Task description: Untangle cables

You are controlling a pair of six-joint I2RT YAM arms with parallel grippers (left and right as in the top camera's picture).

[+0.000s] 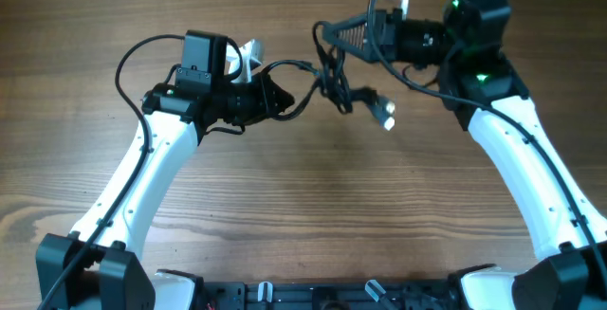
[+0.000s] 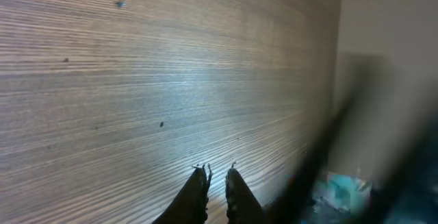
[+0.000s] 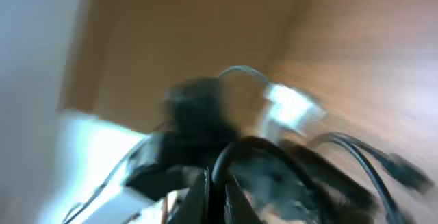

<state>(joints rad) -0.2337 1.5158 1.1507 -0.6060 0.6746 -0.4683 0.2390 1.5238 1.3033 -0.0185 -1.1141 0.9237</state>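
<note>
Two arms [image 1: 152, 173] reach over the wooden worktop [image 1: 303, 206], the cables [image 1: 332, 87] bunched in a black knot between them. My right fingers [image 3: 198, 195] clamp a cord of that knot; my left fingers [image 2: 195, 196] sit almost together, and I cannot tell whether they pinch anything.

The cables [image 1: 332, 82] are thin and black, knotted in one messy bunch up near 12 o'clock. A shiny plug [image 1: 384, 113] sticks out toward 4 o'clock. One cord stretches toward 9 o'clock.
</note>
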